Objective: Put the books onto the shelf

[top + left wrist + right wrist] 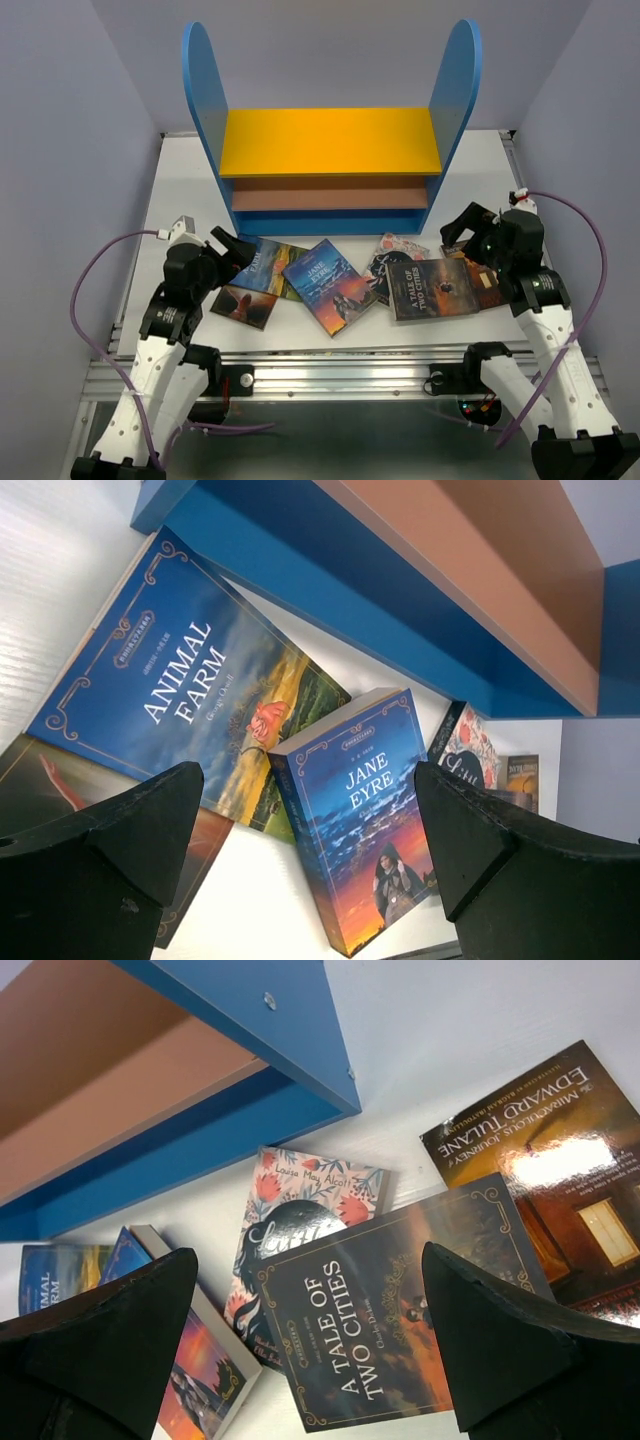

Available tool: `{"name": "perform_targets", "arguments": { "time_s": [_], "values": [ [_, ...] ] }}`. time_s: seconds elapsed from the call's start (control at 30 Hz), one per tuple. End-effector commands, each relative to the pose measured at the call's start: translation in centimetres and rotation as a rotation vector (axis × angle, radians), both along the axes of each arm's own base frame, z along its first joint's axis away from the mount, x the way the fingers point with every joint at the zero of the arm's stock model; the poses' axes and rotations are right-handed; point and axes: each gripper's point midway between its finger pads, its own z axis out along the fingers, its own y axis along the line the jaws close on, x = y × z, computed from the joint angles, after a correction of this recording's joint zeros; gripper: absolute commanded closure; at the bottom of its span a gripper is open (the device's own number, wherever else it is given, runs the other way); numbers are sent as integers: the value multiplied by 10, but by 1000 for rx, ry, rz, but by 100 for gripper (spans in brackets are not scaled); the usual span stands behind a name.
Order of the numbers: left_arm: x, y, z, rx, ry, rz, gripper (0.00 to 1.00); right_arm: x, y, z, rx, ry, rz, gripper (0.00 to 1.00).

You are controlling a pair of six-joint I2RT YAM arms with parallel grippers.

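Books (330, 285) are awaiting first pickup, left claw (308, 772) and right claw (309, 1252) gaping empty, likely needing lowering onto one.

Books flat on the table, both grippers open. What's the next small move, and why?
Probably lower the right gripper onto A Tale of Two Cities: its open jaws frame that book, which lies on top, overlapping the floral book and the Edward Tulane book, so nothing pins it.
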Motion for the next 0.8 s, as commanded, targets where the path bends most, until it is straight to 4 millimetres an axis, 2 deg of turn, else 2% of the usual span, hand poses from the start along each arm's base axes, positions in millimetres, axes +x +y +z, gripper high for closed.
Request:
{"name": "perform_targets", "arguments": {
  "time_s": [0.0, 0.17, 0.27, 0.3, 0.57, 0.63, 0.67, 0.77],
  "values": [
    [4, -10, 8, -21, -38, -32, 1, 7, 17, 15, 13, -93, 116, 0],
    [-1, -22, -5, -47, -16, -66, 1, 10, 35, 11, 42, -107, 227, 0],
    [-6, -35, -14, -65, 6, -117, 1, 4, 56, 6, 71, -82, 360, 0],
    [-12, -44, -20, -80, 24, -139, 1, 0, 66, 5, 88, -77, 433, 0],
    [-38, -97, -32, -105, 73, -282, 1, -12, 103, -19, 92, 10, 623, 0],
    [-44, -105, -44, -92, 121, -309, 1, -18, 129, -32, 72, 49, 689, 0],
    [-46, -106, -48, -86, 133, -316, 1, -21, 138, -32, 63, 42, 714, 0],
    [-52, -114, -59, -99, 161, -339, 1, -24, 168, -54, 32, 108, 787, 0]
  ]
}}
